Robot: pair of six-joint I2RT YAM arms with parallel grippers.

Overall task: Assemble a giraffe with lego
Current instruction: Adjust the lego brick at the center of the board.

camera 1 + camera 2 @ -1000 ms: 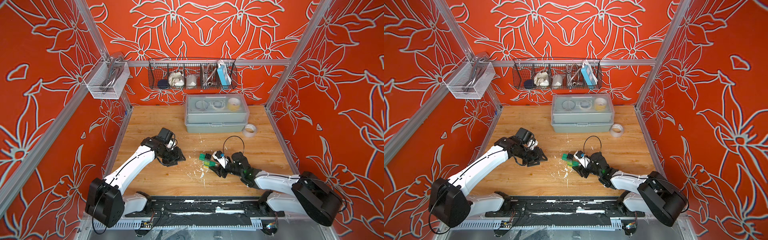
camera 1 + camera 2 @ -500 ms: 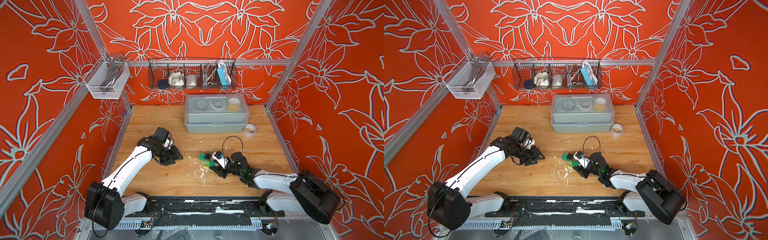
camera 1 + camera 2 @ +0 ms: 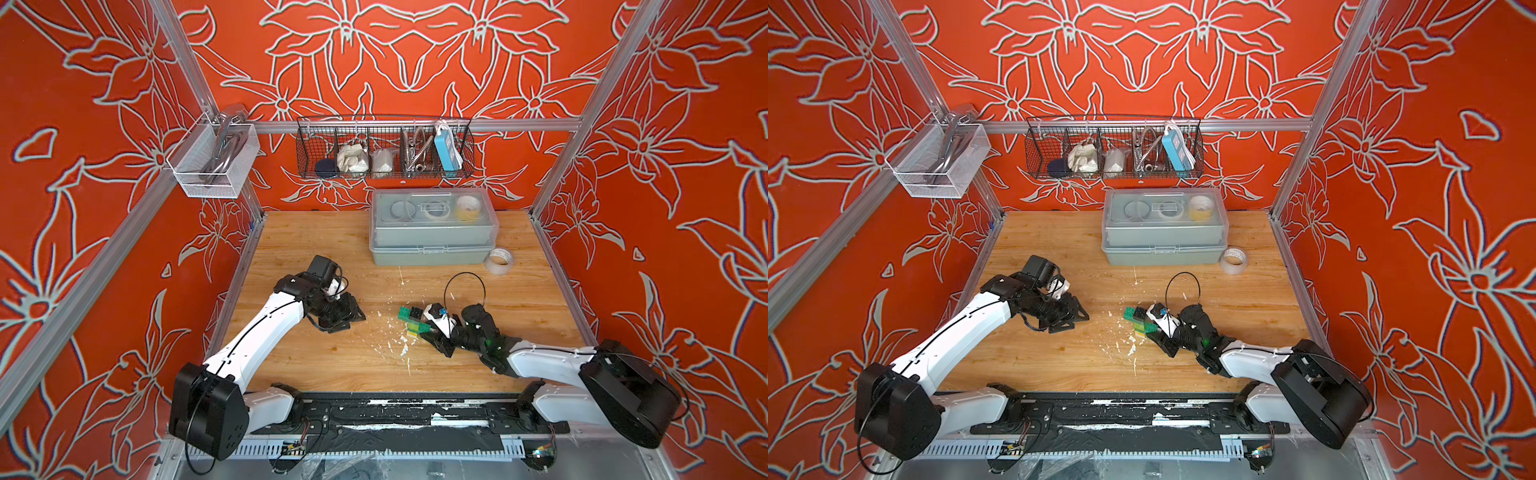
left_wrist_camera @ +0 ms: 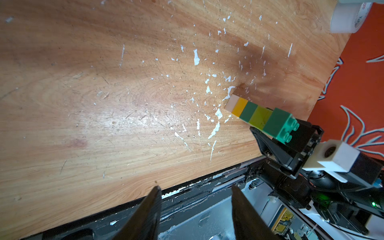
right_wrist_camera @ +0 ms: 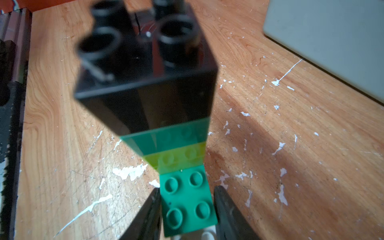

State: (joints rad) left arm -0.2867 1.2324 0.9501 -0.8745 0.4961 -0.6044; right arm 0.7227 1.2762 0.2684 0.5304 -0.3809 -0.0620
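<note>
The giraffe [image 3: 412,322] stands on the wooden table right of centre, in both top views [image 3: 1139,323]: white and yellow legs, dark green body, lime green neck, dark green head and black cap. My right gripper [image 3: 427,330] is shut on it. In the right wrist view the fingers [image 5: 223,204] press both sides of the dark green body [image 5: 188,201], with the black cap [image 5: 145,87] looming close. My left gripper [image 3: 351,321] hovers open and empty well to the left. Its wrist view shows the giraffe [image 4: 260,117] beyond its spread gripper [image 4: 195,187].
A grey lidded box [image 3: 432,232] sits at the back of the table, with a tape roll [image 3: 498,261] beside it. A wire basket [image 3: 384,149] and a white mesh basket [image 3: 214,162] hang on the walls. A black cable loop [image 3: 464,291] arches over my right wrist.
The right gripper's jaws have closed in on the giraffe's body. The left arm has shifted slightly to the left, its jaws still open.
</note>
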